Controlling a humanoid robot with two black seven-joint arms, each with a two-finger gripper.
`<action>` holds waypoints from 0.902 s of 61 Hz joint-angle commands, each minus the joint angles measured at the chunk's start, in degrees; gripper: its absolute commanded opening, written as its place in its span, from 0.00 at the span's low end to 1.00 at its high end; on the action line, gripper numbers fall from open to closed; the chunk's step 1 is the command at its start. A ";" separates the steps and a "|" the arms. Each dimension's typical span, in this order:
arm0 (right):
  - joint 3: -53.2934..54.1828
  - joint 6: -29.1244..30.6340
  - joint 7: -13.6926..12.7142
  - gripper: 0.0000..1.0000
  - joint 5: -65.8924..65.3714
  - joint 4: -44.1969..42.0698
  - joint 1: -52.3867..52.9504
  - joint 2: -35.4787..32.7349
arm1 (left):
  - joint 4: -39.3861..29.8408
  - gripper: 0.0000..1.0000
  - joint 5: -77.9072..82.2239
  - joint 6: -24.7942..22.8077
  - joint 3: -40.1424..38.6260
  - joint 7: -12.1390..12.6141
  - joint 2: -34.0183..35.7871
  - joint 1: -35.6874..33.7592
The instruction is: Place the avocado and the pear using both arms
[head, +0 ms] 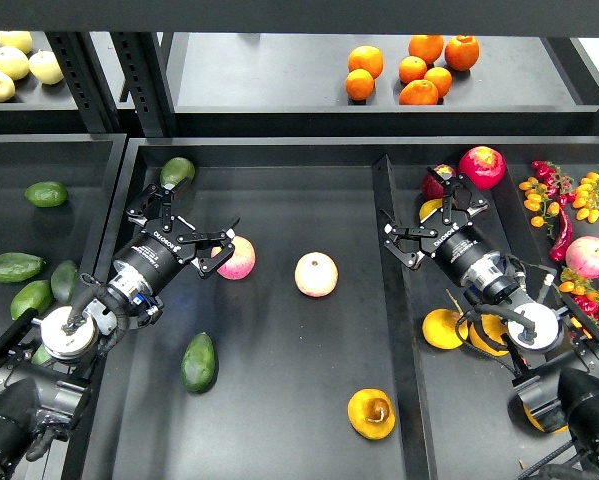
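Observation:
The dark green avocado lies in the middle tray, low and left. The golden pear lies in the same tray near its front right, stem dimple up. My left gripper is open and empty, above and left of the avocado, with one fingertip close to a pink apple. My right gripper is open and empty over the right bin, well above the pear and apart from it.
A second pink apple lies mid-tray. A lighter avocado sits at the tray's back left. A divider wall separates the right bin of apples, tomatoes and yellow fruit. The left bin holds avocados. Oranges sit on the shelf.

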 commanded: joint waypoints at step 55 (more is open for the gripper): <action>-0.09 0.00 -0.15 1.00 0.00 0.06 0.00 0.00 | 1.87 0.99 0.09 0.00 4.78 5.88 0.00 -9.44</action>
